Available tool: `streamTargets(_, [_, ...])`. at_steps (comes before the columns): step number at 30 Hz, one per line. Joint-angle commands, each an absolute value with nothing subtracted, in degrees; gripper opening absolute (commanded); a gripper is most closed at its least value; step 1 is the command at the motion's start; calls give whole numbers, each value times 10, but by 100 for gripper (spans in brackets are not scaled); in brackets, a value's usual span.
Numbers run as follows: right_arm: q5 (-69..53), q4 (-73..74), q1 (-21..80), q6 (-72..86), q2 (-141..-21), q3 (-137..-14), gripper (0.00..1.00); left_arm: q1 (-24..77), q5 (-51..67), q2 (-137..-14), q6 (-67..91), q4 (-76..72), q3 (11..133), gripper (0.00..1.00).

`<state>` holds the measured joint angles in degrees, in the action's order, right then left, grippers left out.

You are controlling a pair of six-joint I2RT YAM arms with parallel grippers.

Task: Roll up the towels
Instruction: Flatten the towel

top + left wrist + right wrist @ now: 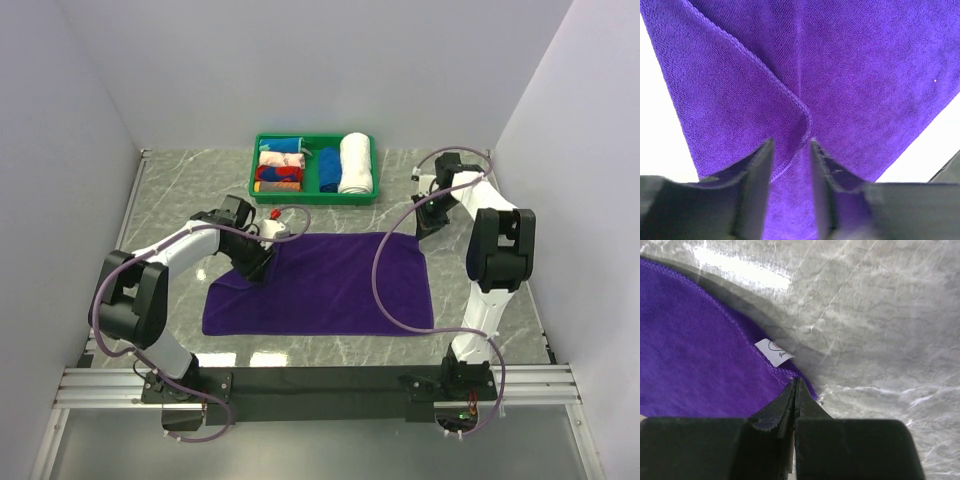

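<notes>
The deep-purple towel (330, 285) lies spread flat on the marble table. Its far left corner is folded over onto the cloth (755, 100). My left gripper (263, 263) sits low over that corner. In the left wrist view it (791, 145) is open, with the folded hem between its fingers. My right gripper (428, 226) is at the towel's far right corner. In the right wrist view it (796, 381) is shut, its tips pinching the corner of the towel (690, 350) beside a white label (774, 352). The corner is raised a little and casts a shadow.
A green tray (315, 197) stands at the back and holds a rolled blue towel (328, 168), a thick white roll (355, 162) and colourful rolled cloths (280, 165). White walls close in left, right and behind.
</notes>
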<state>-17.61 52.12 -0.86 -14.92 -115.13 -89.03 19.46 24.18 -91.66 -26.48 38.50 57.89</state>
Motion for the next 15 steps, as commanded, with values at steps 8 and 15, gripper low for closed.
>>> streamTargets(8, [-162, 510, -5, -153, -1119, -893, 0, 140, 259, -905, -260, 361, 610, 1])
streamTargets(15, [-170, 499, -9, -133, -1148, -947, 0, 6, 231, -959, -251, 357, 711, 1])
